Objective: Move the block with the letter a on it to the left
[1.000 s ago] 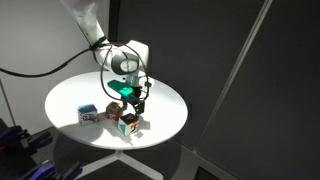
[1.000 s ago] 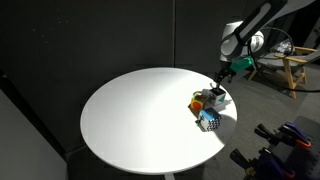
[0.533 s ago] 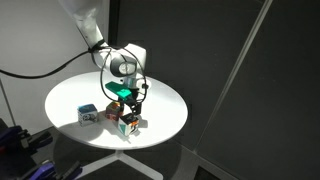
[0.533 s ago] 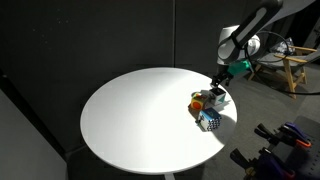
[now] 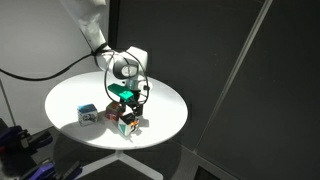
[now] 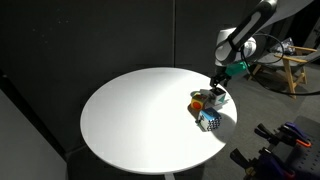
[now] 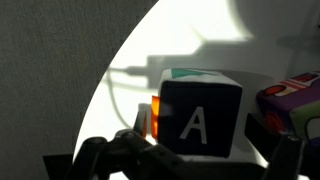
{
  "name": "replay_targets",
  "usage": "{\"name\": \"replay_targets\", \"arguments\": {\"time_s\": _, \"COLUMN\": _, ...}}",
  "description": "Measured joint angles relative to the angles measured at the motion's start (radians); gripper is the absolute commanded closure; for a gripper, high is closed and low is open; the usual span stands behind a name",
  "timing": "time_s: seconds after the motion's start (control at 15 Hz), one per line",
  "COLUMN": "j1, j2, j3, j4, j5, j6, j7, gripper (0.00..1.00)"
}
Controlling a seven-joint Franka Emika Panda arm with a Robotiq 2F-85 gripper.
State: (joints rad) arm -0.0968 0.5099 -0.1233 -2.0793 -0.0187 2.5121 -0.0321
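The block with the letter a (image 7: 200,118) is seen upright on the white surface (image 7: 190,35), near its edge, with another cube (image 7: 296,97) close beside it. The pincer (image 5: 127,102) is spread apart just above. The block is judged light, soft and cloth-faced, best taken squarely by two opposite flat sides.

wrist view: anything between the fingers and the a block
Nothing: the wrist view shows the a block right ahead of the open fingers, gap bare.
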Motion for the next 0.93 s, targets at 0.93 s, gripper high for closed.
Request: {"name": "replay_targets", "arguments": {"time_s": 0.93, "j1": 0.000, "j2": 0.097, "j3": 0.000, "j4": 0.074, "j5": 0.000, "j6": -0.002, "j7": 0.000, "gripper": 0.27}}
